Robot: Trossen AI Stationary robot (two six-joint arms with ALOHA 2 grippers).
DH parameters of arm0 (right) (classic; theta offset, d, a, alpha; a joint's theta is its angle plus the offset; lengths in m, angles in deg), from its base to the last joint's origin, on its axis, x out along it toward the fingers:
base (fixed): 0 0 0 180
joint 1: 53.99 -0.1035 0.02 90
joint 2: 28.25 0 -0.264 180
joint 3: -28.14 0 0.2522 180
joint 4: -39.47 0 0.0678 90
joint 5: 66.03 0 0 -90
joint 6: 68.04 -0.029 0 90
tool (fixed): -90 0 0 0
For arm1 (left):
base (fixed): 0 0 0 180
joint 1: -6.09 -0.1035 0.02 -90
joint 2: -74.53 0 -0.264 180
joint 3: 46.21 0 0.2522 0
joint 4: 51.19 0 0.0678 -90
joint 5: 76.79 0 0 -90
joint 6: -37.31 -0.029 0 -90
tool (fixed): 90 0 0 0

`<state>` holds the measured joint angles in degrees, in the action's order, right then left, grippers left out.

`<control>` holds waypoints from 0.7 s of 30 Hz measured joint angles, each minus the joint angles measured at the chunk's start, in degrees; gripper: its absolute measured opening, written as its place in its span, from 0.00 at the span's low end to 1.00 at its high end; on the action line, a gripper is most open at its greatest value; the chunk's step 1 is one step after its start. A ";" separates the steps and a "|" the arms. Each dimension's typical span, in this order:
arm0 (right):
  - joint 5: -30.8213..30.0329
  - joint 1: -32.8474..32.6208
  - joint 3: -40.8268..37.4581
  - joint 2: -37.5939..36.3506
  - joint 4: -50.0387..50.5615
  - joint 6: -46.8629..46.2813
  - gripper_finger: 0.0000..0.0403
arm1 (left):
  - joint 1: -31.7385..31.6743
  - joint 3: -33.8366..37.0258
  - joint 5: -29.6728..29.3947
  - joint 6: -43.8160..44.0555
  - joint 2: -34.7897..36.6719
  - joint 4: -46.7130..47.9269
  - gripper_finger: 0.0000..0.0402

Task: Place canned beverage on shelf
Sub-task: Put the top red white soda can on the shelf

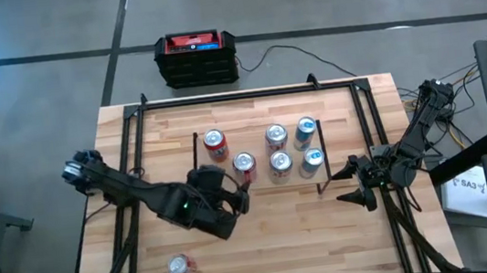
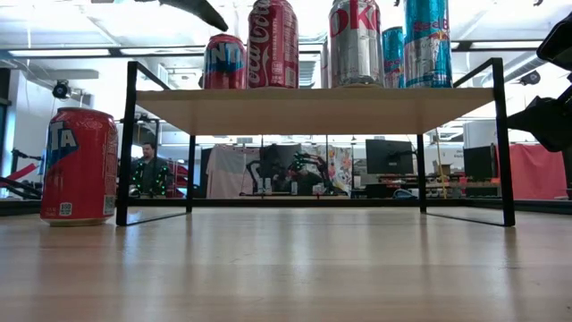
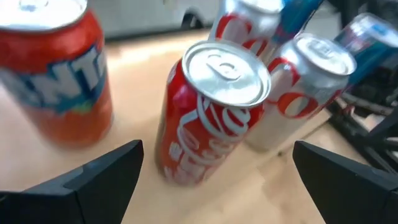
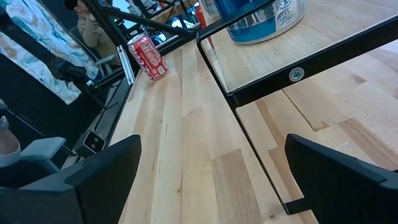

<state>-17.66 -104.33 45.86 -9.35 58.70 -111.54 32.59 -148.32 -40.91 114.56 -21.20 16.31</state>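
The shelf (image 1: pixel 277 186), a low light-wood board on black legs, stands mid-table with several cans upright on it. Among them are a red cola can (image 1: pixel 244 164), a red orange-soda can (image 1: pixel 215 142), silver cans (image 1: pixel 278 148) and blue cans (image 1: pixel 309 144). My left gripper (image 1: pixel 239 192) hovers open just on the near side of the cola can (image 3: pixel 211 112), one finger on either side of it and clear of it. Another red can (image 1: pixel 179 266) stands on the tabletop near the front left (image 2: pixel 79 165). My right gripper (image 1: pixel 341 187) waits open at the shelf's right end.
A black-and-red box (image 1: pixel 196 57) sits on the floor beyond the table's far edge. Black rails (image 1: pixel 248 93) frame the tabletop. In the right wrist view the shelf's black corner (image 4: pixel 292 74) is close ahead. Bare tabletop lies between the shelf and the near edge.
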 joint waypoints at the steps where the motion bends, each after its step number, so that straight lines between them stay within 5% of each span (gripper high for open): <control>1: 0.02 0.00 0.00 0.00 0.00 0.00 0.95 | -0.41 -2.54 2.41 2.00 -0.69 3.43 0.99; 5: 0.00 0.02 0.00 0.00 0.02 0.02 0.95 | -2.06 -13.17 9.35 6.91 -3.69 14.01 0.99; 17: 0.00 0.02 0.00 0.00 0.00 -0.01 0.95 | -5.35 -45.87 15.78 4.00 -20.39 36.07 0.99; 21: 0.00 0.02 0.00 0.00 0.10 0.02 0.95 | -7.32 -45.00 16.34 -3.95 -20.58 32.46 0.99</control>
<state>-17.66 -104.31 45.86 -9.35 58.80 -111.52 25.27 -193.32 -24.58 110.60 -41.78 48.77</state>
